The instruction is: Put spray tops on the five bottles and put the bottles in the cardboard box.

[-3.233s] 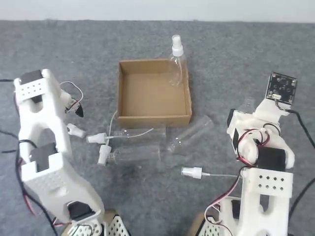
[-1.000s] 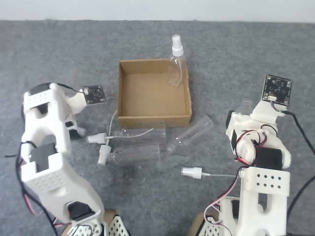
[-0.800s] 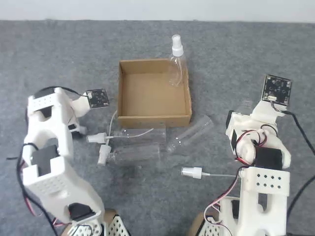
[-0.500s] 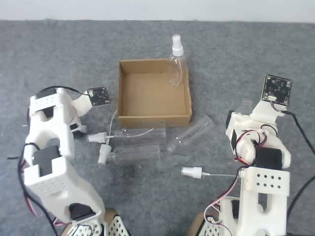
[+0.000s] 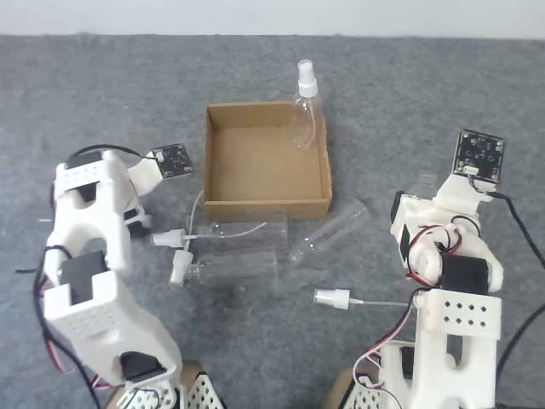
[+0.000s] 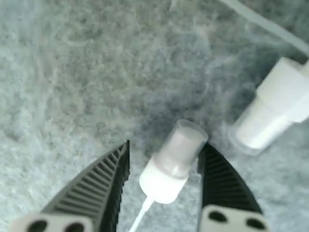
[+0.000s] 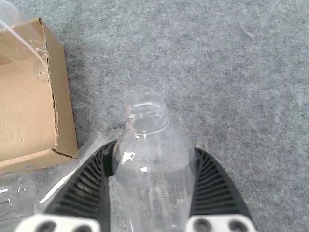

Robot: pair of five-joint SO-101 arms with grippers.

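In the left wrist view my left gripper (image 6: 164, 181) is open and low over the carpet, its fingers on either side of a white spray top (image 6: 173, 165) that lies there. A second spray top (image 6: 277, 108) lies close by. My right gripper (image 7: 149, 193) is shut on a clear, uncapped bottle (image 7: 152, 154) held upright to the right of the cardboard box (image 5: 266, 207). One capped bottle (image 5: 305, 109) stands in the box's far right corner. Three open bottles (image 5: 247, 232) (image 5: 234, 265) (image 5: 329, 228) lie in front of the box.
Two spray tops (image 5: 168, 239) (image 5: 179, 267) lie at the left ends of the lying bottles, their tubes trailing. Another spray top (image 5: 332, 299) lies near the right arm's base. Grey carpet covers the table.
The left arm has turned its wrist and swung in toward the box, coming down over the spray top left of the lying bottles. The right arm holds still with its bottle.
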